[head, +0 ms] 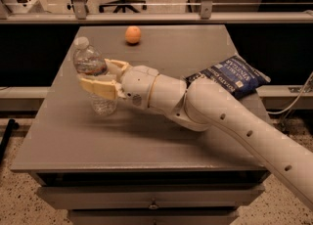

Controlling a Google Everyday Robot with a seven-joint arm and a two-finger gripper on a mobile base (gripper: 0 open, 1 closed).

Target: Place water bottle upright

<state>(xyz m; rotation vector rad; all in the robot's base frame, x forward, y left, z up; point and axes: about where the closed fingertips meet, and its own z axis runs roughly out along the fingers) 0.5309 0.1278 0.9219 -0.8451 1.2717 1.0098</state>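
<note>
bottle [89, 58] nearly upright; near counter's [146, 136] left edge; gripper [94, 71] there, jaws opening round bottle's middle

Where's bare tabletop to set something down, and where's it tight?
Bare: the front strip of the table, between near edge and arm; also the back, between water bottle and orange. Tight: left-centre, where the gripper is round the bottle, and the right side, with the blue bag.
</note>
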